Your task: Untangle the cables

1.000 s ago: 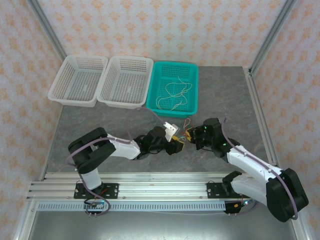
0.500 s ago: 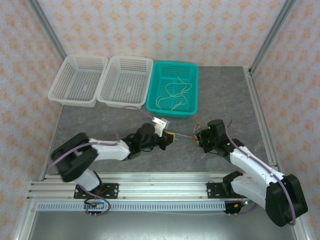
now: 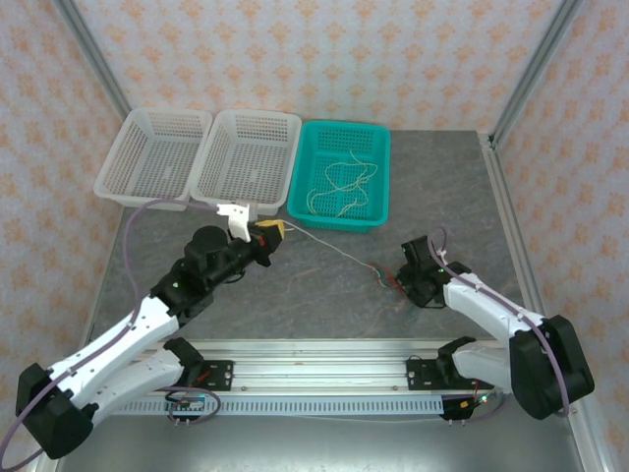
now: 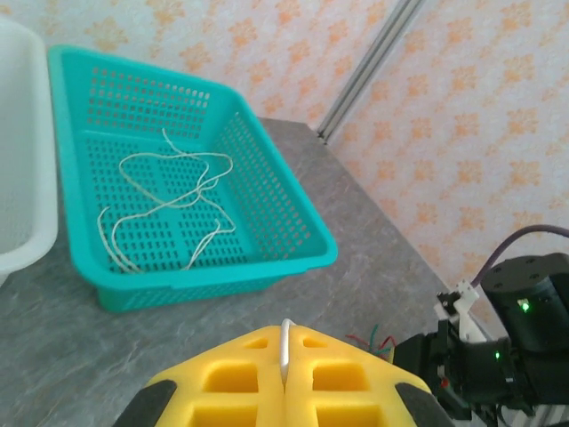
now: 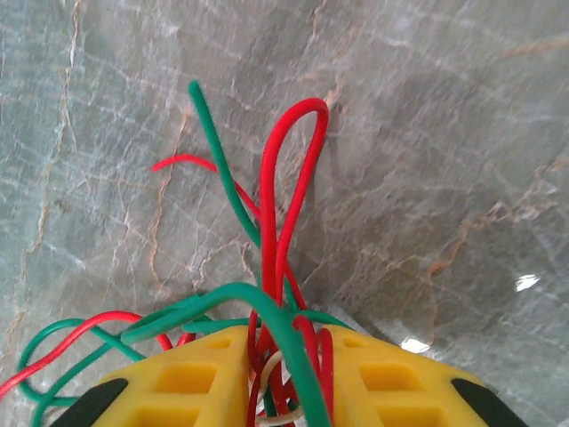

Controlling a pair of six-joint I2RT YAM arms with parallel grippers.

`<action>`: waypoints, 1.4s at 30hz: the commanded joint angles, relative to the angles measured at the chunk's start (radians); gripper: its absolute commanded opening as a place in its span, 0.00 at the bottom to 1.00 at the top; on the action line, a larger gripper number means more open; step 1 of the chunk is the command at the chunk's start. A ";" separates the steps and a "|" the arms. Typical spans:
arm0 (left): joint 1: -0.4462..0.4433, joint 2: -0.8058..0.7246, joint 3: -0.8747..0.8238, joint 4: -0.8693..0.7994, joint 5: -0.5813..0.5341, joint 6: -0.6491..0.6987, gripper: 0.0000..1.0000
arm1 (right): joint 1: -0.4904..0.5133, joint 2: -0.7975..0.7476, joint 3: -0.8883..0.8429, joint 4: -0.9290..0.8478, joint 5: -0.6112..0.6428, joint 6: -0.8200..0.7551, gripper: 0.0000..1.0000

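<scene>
The left claw (image 3: 274, 233) is raised just in front of the middle white basket (image 3: 251, 162). Its yellow fingers (image 4: 240, 378) are pressed together, and they pinch a single cream-white cable (image 4: 284, 334) in the seam between them. In the top view that cream-white cable (image 3: 329, 248) runs in a nearly straight line across the grey marble bench (image 3: 324, 305) to the right claw (image 3: 392, 278). Whether it touches the bench along the way cannot be told.

The right claw sits low over the bench, well apart from the left one and nearer the right side. Its yellow fingers (image 5: 373, 369) are clamped on a tangle of red and green cables (image 5: 276, 222). A pale strand is also caught in the narrow gap between them. Red and green loops spill forward from the fingertips and out to the left, lying on or just above the marble. From the left wrist camera the same tangle (image 4: 369, 338) shows as short red and green ends just beside the right claw (image 4: 427, 354).

Further back, a teal basket (image 3: 339, 218) stands touching the middle white basket. Loose cream-white cables (image 3: 339, 187) lie in loops on its floor. A second white basket (image 3: 157, 162) stands at the far left of the row.
</scene>
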 commanded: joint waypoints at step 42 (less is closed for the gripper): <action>0.417 -0.058 0.229 -0.396 0.276 -0.068 0.00 | 0.302 0.274 0.437 -0.400 0.130 -0.434 0.73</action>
